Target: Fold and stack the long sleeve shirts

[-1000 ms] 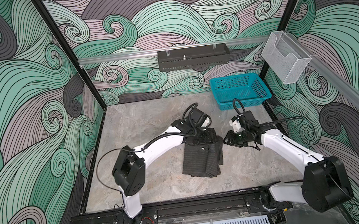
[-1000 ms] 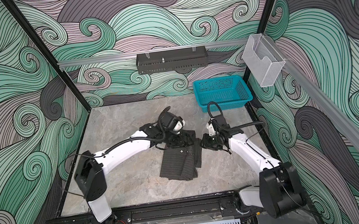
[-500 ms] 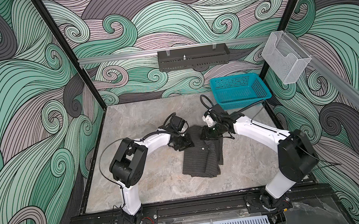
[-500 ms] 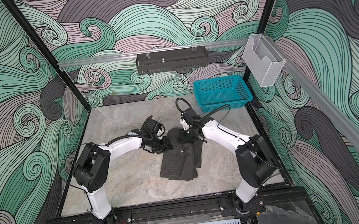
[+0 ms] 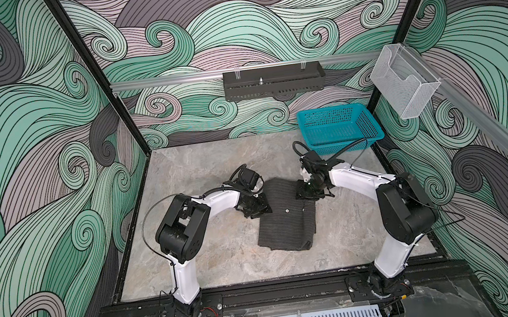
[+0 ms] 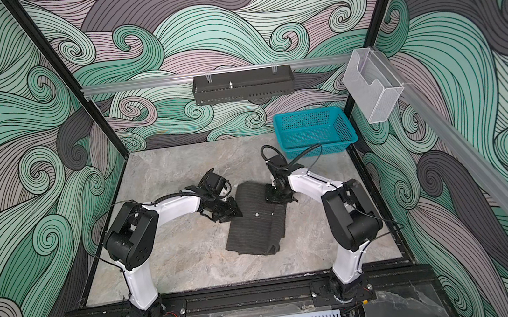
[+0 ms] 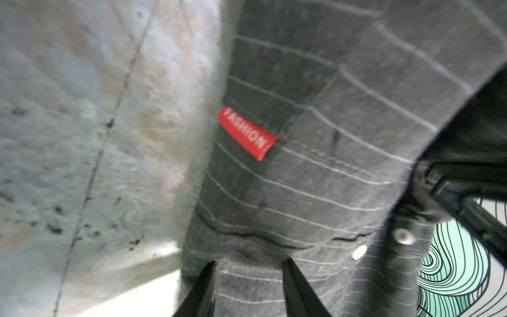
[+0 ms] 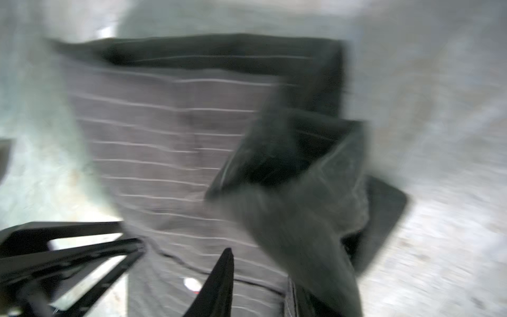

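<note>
Shirt [image 5: 284, 218] folded at table [image 5: 212, 258] centre. Left gripper [image 5: 258, 210] at shirt's 10 o'clock edge, open, pinching nothing; right gripper [image 5: 308, 194] at its 1 o'clock corner, pinching lifted cloth.

Both top views are lit bright and even from overhead, so only soft, faint shadows are thrown on the marble tabletop [image 5: 225, 256] around the shirt [image 5: 288, 224]. The frame posts [image 5: 91, 70] are splayed outward at 11 and 1 o'clock by the wide lens. The left wrist view is a bit smeared, though the red label [image 7: 246, 133] can still be read. A blown-out glare patch sits at 7 o'clock. The right wrist view is badly motion-blurred, with the pinstripes smudged.
</note>
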Robot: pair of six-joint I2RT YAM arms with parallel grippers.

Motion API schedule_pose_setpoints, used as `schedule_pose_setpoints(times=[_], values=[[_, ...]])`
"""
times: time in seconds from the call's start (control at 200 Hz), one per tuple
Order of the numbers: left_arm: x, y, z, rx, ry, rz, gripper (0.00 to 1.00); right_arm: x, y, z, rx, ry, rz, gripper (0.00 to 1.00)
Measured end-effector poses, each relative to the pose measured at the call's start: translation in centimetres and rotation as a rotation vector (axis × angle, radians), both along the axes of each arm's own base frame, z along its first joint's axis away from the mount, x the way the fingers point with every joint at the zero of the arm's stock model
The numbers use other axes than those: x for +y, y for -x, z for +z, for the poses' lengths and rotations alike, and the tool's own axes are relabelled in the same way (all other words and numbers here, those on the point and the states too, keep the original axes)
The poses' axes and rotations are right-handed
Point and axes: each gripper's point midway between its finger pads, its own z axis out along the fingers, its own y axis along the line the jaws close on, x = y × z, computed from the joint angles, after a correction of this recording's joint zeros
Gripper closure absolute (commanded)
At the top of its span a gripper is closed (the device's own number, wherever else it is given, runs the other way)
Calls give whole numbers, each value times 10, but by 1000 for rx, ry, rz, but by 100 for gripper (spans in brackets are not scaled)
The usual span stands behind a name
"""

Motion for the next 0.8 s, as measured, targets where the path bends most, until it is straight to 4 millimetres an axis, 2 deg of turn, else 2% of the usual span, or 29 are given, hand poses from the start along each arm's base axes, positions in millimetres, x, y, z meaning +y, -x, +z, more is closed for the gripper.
schedule_pose_setpoints(times=[0.115,0.225,0.285,0.4,0.49,0.55,0.65,0.72,0.801], values=[[3,1,-2,5,-2,3,57,-16,7,-6,19,11,-19,62],[3,1,1,2,2,3,54,-10,20,1,10,-20,19,61],[5,3,5,-5,5,4,53,-5,27,13,-15,-52,40,60],[4,1,29,-47,34,3,52,9,42,44,-79,-135,78,60],[-5,-10,53,-92,75,-3,52,20,57,53,-98,-200,97,61],[-17,-23,68,-123,108,-9,52,25,70,47,-75,-232,106,62],[-41,-46,82,-154,168,-29,53,28,91,20,8,-254,107,63],[-57,-60,76,-151,193,-41,53,24,105,1,66,-249,99,64],[-68,-71,54,-119,192,-46,54,22,113,-15,107,-245,99,64]])
